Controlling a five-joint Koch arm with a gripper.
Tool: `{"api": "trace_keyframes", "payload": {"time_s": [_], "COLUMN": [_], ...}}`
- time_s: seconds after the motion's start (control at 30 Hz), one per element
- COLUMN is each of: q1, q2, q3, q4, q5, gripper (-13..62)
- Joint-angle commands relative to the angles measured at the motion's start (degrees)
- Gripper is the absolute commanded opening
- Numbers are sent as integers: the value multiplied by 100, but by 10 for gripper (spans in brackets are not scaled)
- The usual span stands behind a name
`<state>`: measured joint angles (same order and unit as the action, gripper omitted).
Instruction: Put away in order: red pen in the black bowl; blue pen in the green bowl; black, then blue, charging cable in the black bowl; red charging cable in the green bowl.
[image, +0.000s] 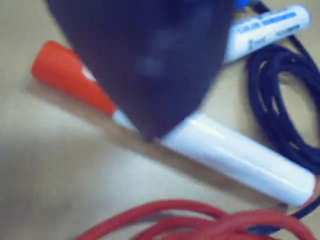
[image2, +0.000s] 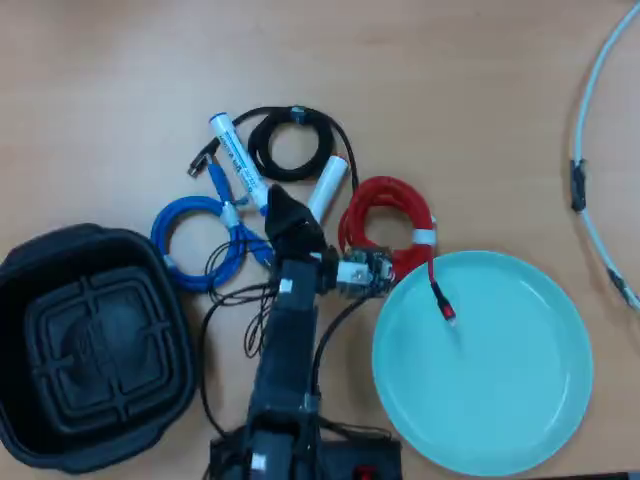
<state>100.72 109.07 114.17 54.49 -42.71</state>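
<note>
The red pen (image: 235, 152) lies flat on the wooden worktop (image2: 110, 80), and everything else can be placed from it. In the wrist view its red cap (image: 67, 75) points toward the upper left and its white barrel runs down to the lower right. A dark, blurred part of the hand (image: 150, 131) hangs directly over the pen's middle and hides the stretch where cap meets barrel. Only that one dark shape shows, so I cannot tell whether the hand is spread or pressed together, nor whether it touches the pen.

In the overhead view the white barrel of the red pen (image2: 328, 186) shows just above the tip of the hand (image2: 282, 207), with the cap end hidden beneath the arm. The blue pen (image2: 236, 161) lies just beside it on the left, slanted the other way. The black charging cable (image2: 292, 141) is coiled at the pen's upper end, close to both pens. The blue charging cable (image2: 200, 243) is coiled to the lower left of the pen, beyond the blue pen. The red charging cable (image2: 386, 222) is coiled just right of the pen, its loose plug end lying inside the green bowl (image2: 540, 400), which sits to the lower right. The black bowl (image2: 30, 270) sits well apart to the lower left.
</note>
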Motion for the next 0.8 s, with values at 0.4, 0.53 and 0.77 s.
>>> {"api": "trace_keyframes", "payload": {"time_s": [0.4,0.53,0.77], "q1": [167,149,114], "q2": [-2013,-2733,-3419], "q3": [-2997,-3876,-4210], "q4": [1890,2760,3129], "q5": [-2303,-2646,-2725], "gripper": [584,584,584]}}
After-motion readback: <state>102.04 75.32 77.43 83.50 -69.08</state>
